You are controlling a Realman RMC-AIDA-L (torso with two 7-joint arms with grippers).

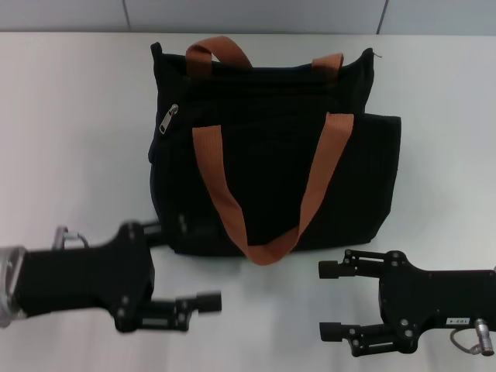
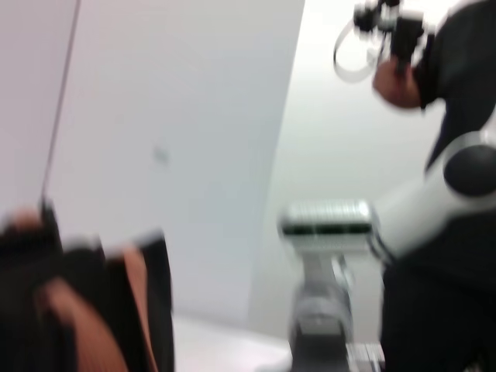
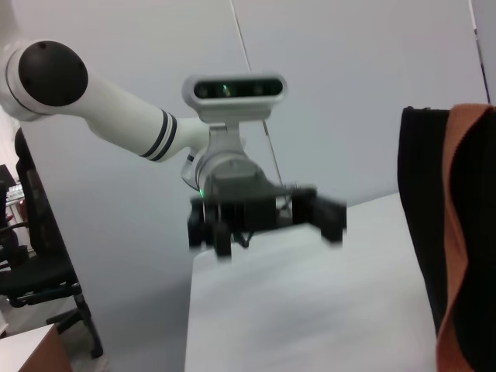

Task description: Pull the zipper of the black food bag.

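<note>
A: Where was the zipper?
B: At the left upper corner of the black food bag, mid-counter, untouched. Nothing pulled yet.
A: Tools?
B: Left tool and right tool both spread open, empty, just short of the bag's near edge. Approach, grasp and pull all remained.

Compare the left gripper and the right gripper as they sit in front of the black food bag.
The left gripper sits close to the black food bag, its body almost against the bag's near left corner; the right gripper stands a little farther off. The right gripper's two fingers both show, spread wide; the left gripper shows only one finger clearly. The right gripper is low over the table, the left one higher, and neither touches the zipper.
</note>
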